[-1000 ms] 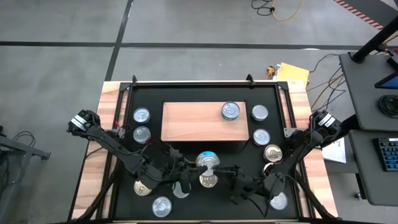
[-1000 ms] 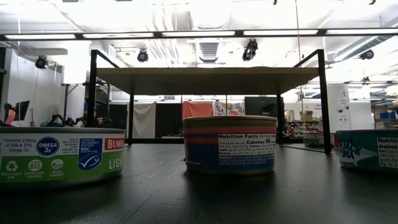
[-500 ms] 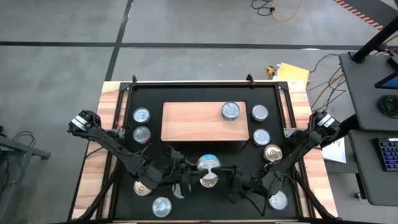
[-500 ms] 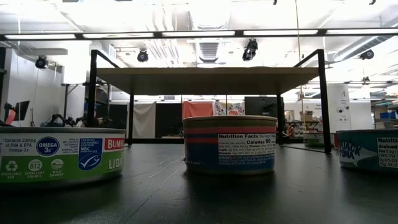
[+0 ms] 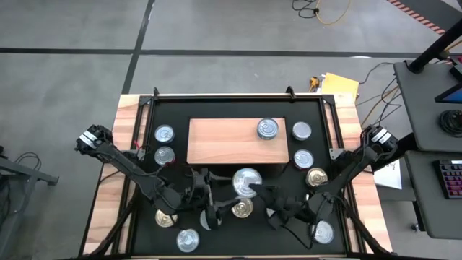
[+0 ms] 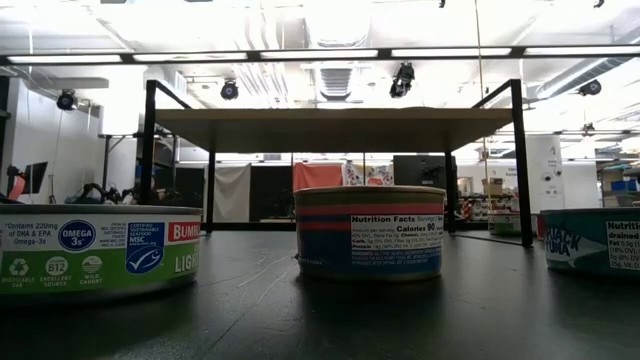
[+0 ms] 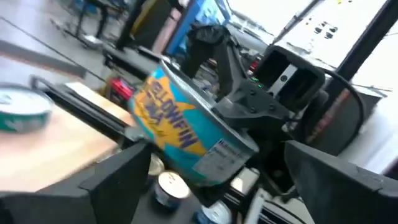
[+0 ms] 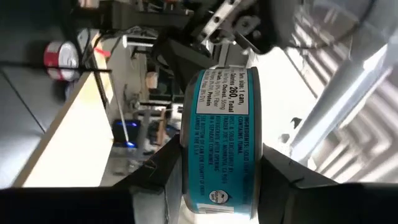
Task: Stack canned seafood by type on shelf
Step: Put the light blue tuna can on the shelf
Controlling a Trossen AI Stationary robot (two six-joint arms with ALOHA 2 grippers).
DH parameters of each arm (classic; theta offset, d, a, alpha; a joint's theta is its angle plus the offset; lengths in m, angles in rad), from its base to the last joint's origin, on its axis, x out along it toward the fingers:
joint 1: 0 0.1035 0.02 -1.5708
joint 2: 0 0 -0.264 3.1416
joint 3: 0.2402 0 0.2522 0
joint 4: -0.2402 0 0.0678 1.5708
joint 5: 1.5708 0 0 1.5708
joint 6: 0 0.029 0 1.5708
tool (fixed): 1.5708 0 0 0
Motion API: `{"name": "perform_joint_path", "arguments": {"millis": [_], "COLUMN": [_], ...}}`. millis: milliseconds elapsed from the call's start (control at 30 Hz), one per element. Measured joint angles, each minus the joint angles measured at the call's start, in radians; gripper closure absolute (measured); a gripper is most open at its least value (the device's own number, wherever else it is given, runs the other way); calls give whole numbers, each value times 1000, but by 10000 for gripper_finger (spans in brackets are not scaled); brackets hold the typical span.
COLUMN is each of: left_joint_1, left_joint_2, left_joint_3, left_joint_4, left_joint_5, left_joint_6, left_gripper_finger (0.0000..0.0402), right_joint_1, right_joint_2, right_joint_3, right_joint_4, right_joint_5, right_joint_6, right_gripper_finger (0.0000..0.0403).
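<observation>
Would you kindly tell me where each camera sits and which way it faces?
High view: overhead, straight down on the black table mat; both dark arms show.
Low view: at mat level, looking across under the light-wood shelf; no arm shows.
Left wrist view: on the left arm, past its open left gripper at the teal-labelled round metal tin.
Right wrist view: on the right arm; right gripper clamps that tin.
Both wrist views share the tin.
</observation>
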Motion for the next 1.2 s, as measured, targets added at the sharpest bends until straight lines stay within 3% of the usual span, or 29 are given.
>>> {"name": "perform_joint_path", "arguments": {"millis": [267,400,567,700,833,1000,1200], "left_joint_1": [-11,-19,-20,-20,-20,-21,-21], "left_joint_2": [-97,-158,-221,-272,-314,-326,-304], "left_joint_3": [0,0,0,0,0,-2,-2], "left_joint_4": [-56,-197,-444,-685,-972,-1293,-1380], "left_joint_5": [-33,-84,-102,-137,-199,-247,-258], "left_joint_6": [234,249,234,219,130,-51,-120], "left_gripper_finger": [48,48,48,48,48,48,48], "right_joint_1": [1,-8,-74,-181,-295,-420,-465], "right_joint_2": [-90,-149,-218,-245,-240,-193,-138], "right_joint_3": [-14,-28,-31,-32,-32,-31,-30], "right_joint_4": [-51,-218,-495,-576,-583,-588,-599], "right_joint_5": [-11,-66,-306,-562,-679,-681,-684], "right_joint_6": [190,428,887,1123,1191,1206,1226], "right_gripper_finger": [267,269,270,270,270,270,270]}}
